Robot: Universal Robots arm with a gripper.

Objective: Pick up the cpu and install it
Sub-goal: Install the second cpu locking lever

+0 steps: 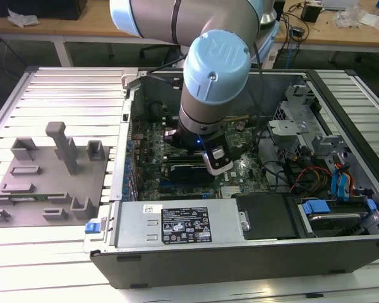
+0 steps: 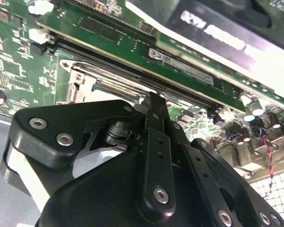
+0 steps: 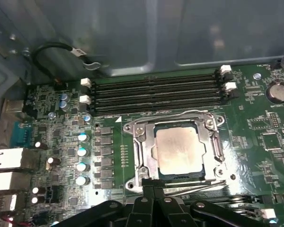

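Green motherboard (image 3: 255, 137) inside open grey computer case (image 1: 196, 252). Small square silver-topped cpu (image 3: 180, 151) flat in metal-framed socket (image 3: 137, 142), edges square to frame. Black gripper (image 3: 154, 189) at socket edge, fingers together, holding nothing.

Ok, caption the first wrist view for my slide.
The cpu sits in the motherboard socket, with the claw just at the socket's edge.
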